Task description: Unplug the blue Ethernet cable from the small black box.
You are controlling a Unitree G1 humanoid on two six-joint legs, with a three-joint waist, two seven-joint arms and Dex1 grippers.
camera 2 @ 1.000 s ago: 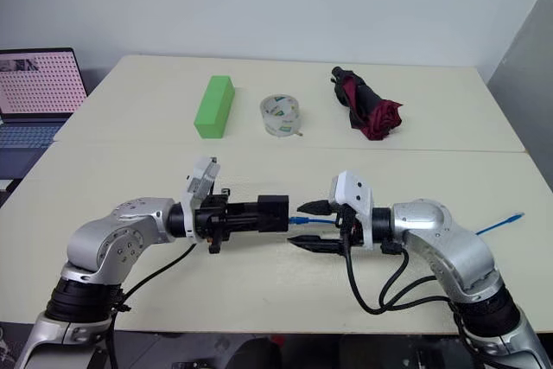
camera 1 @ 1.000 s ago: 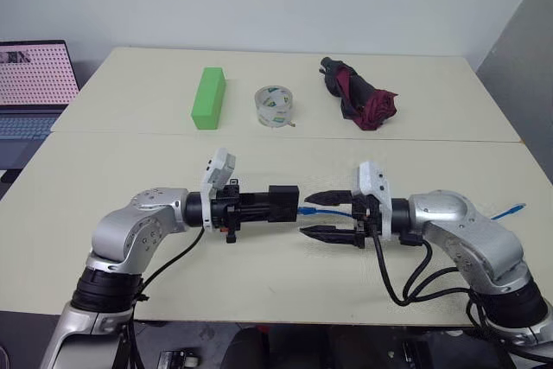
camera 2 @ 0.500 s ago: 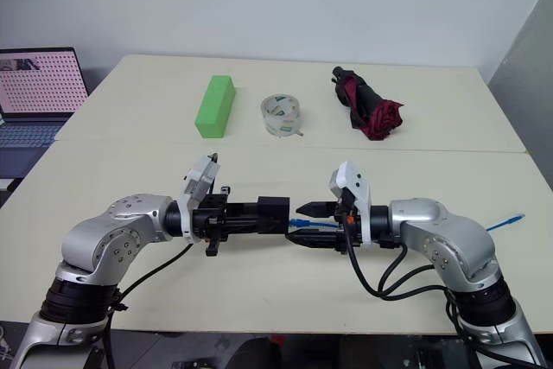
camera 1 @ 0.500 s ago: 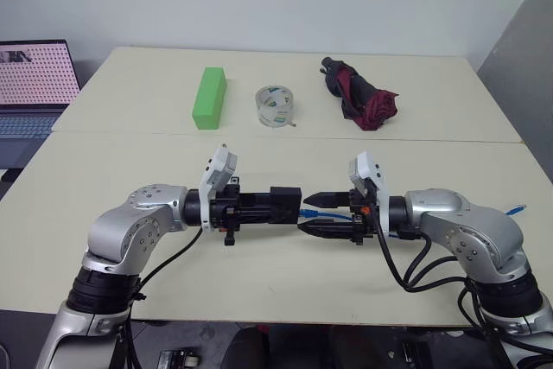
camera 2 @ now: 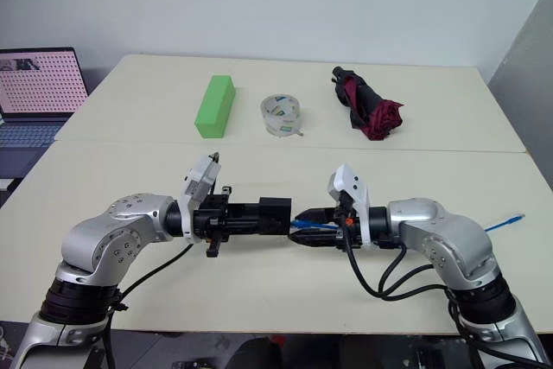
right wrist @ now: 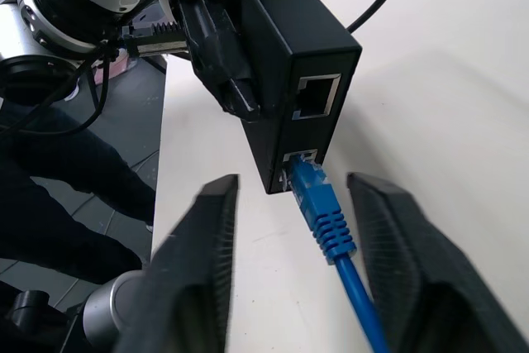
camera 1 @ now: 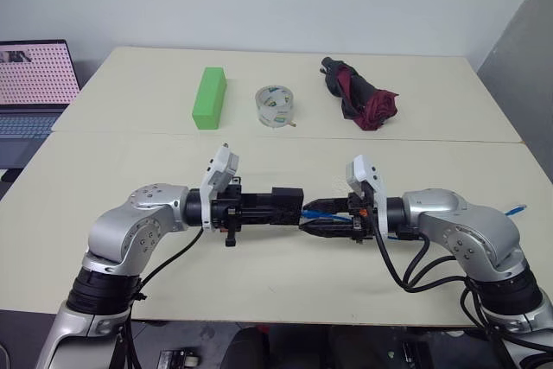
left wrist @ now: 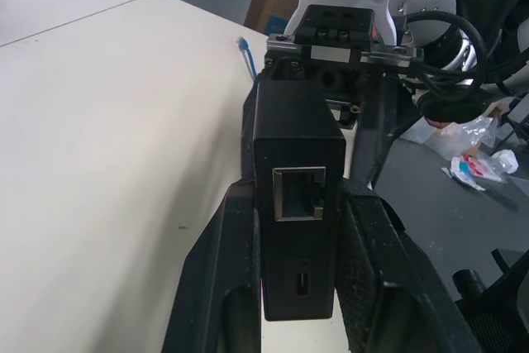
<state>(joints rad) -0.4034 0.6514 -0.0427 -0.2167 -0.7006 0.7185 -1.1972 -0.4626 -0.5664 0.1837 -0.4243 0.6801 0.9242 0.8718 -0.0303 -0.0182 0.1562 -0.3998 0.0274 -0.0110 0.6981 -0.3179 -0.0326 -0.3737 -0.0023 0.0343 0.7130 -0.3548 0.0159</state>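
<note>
Blue Ethernet cable — plugged into small black box, lengthwise toward right hand, fingers spread alongside; left hand clamps box.

Bare table lies open around the two tools, while a green block, tape roll and folded umbrella line the far side, well apart from them.

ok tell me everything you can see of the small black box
The small black box is a matte, plastic-looking block held above the table, clamped between the left gripper fingers. Its end face has an empty Ethernet port above a second one where the blue Ethernet cable is plugged in. The opposite end shows another empty port and a small slot.
</note>
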